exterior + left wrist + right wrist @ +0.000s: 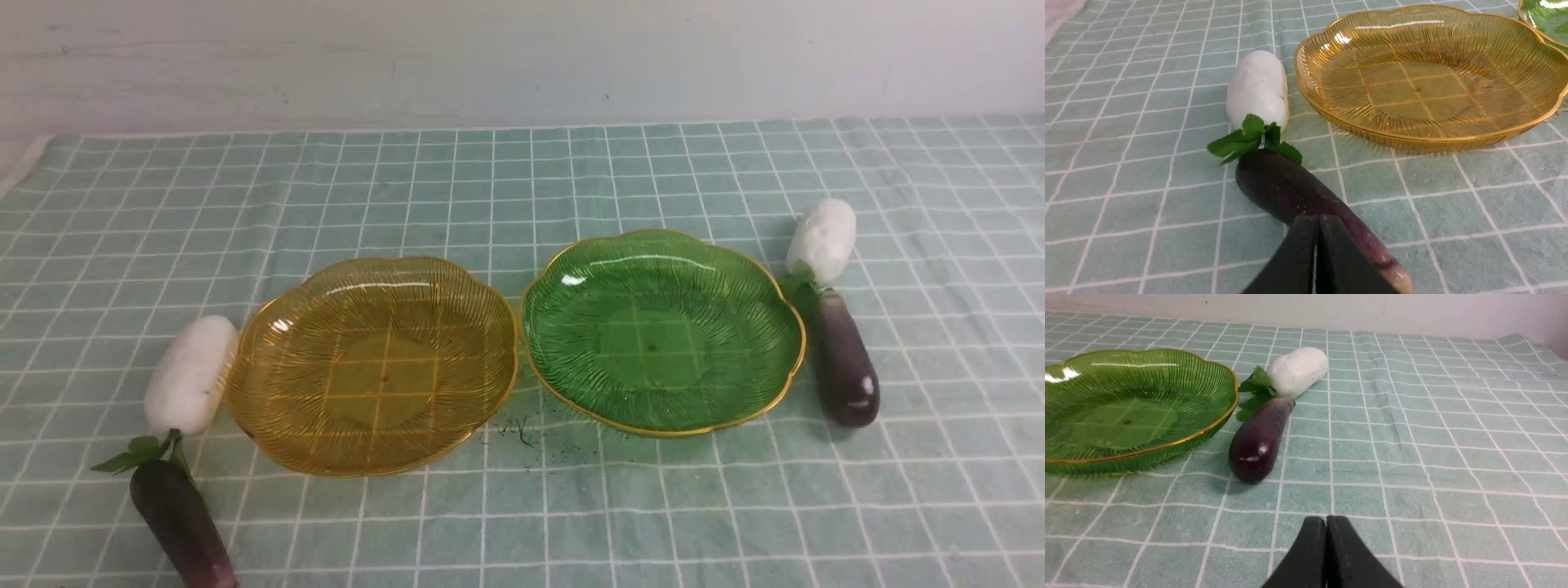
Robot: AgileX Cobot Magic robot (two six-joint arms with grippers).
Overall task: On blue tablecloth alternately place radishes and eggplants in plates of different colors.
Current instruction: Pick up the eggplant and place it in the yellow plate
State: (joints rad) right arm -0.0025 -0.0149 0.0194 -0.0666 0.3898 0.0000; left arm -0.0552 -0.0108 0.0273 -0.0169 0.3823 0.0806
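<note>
On the blue tablecloth [522,180] stand an empty amber-yellow plate [273,327] and an empty green plate [784,327], side by side. Left of the amber plate lie a white radish [190,373] and a purple eggplant [181,523], end to end. Right of the green plate lie the other radish [821,237] and eggplant [847,359]. My left gripper [1317,222] is shut and empty, over the near end of the left eggplant [1282,188], short of the radish [1257,87]. My right gripper [1326,522] is shut and empty, short of the right eggplant [1259,441] and radish [1298,371]. Neither gripper shows in the front view.
A white wall [522,57] runs behind the cloth's far edge. The cloth's left edge [20,167] shows at the far left. Small dark specks [522,433] lie on the cloth between the plates at the front.
</note>
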